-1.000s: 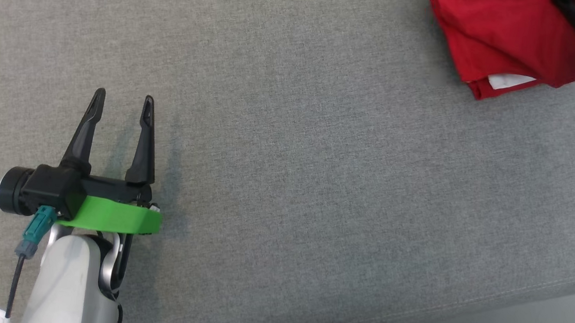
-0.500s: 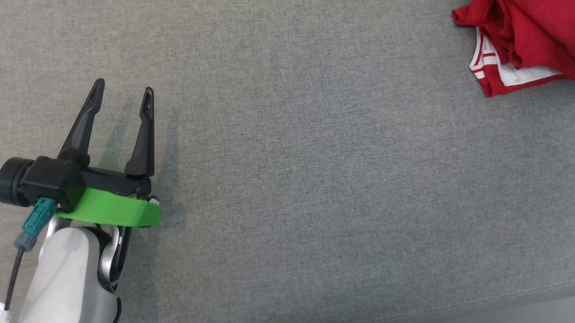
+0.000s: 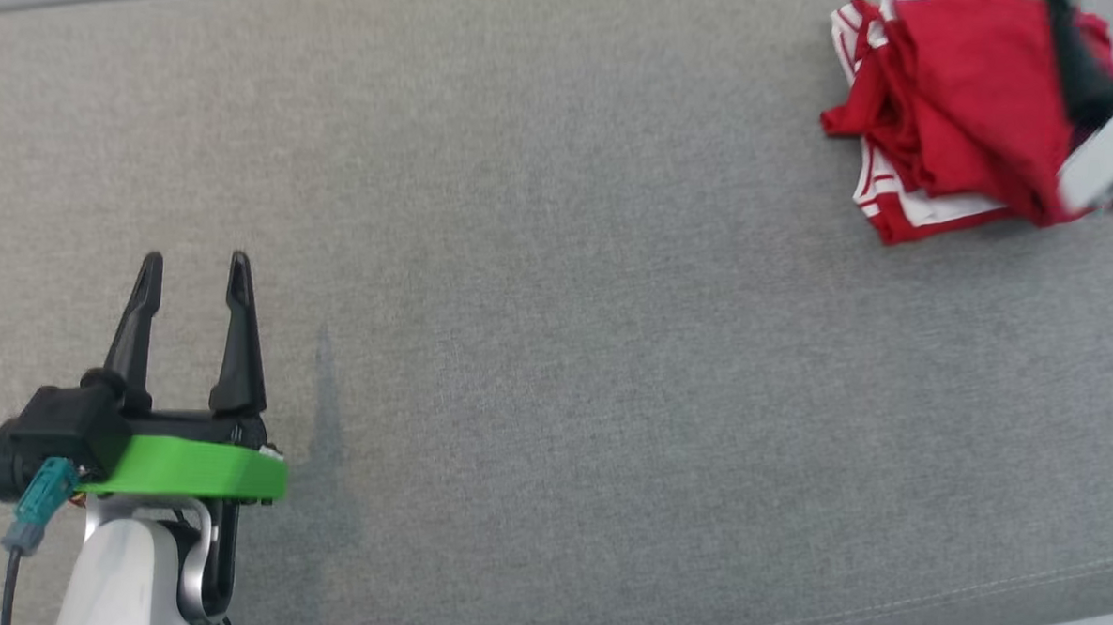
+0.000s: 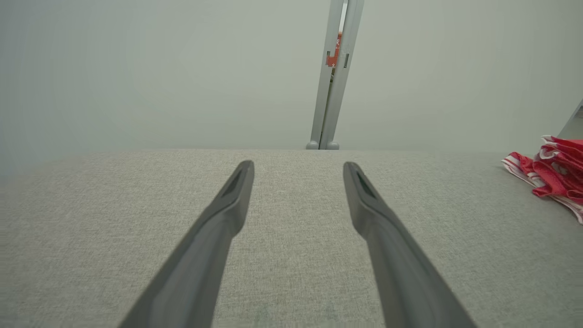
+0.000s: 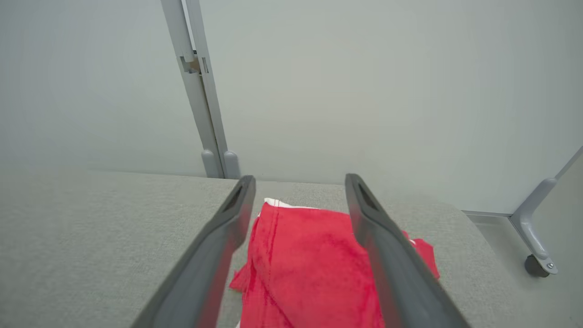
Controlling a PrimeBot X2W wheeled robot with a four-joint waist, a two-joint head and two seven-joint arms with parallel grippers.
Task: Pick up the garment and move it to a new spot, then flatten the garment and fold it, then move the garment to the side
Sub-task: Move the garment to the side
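Note:
The garment [image 3: 941, 113], red with white stripes, lies in a loosely folded bundle at the far right of the grey fabric surface [image 3: 564, 350]. My right gripper [image 5: 299, 180] hovers just over it, open, the red garment [image 5: 309, 259] showing between and below its fingers with nothing gripped. In the head view my right arm [image 3: 1108, 153] is a blur at the right edge. Far to the left, my left gripper [image 3: 194, 264] stands open and empty above bare fabric. Beyond the left gripper [image 4: 298, 165], the garment [image 4: 553, 168] lies off to the right.
The surface's front edge [image 3: 1023, 596] runs along the lower right, with floor below. Pale partition panels stand behind the surface, joined at a grey post [image 4: 334, 73]. A partition foot with a caster [image 5: 533, 228] stands to the right, off the surface.
My right gripper has opened and let go of the garment, which now lies in a loosely folded bundle. The head camera has shifted; the left gripper stays open.

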